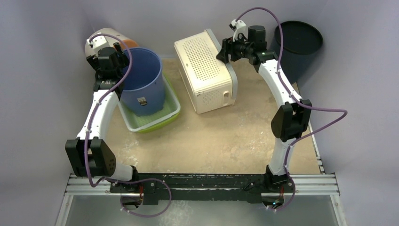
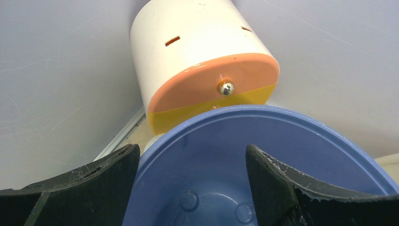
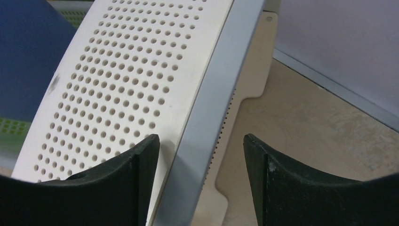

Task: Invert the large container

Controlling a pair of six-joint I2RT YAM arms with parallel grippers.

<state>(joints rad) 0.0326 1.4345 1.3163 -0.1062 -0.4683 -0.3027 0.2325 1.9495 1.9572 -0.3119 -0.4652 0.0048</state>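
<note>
Black fingers of the right claw [image 3: 201,141] stand wide apart, holding nothing, astride the grey rim band [image 3: 211,84] of the large white perforated container [image 1: 204,70]; this container sits at the back middle of the sandy bench [image 1: 226,136], rim turned rightward; the left claw [image 2: 190,150], likewise spread and holding nothing, hangs over the mouth of a blue bucket [image 1: 143,80], its bare floor visible; the bucket stands upright in a green tray [image 1: 171,113], just left of the container; behind it lies a white and orange cylinder [image 2: 202,52]; a black bin [image 1: 301,42] stands in the bench's right rear corner.
</note>
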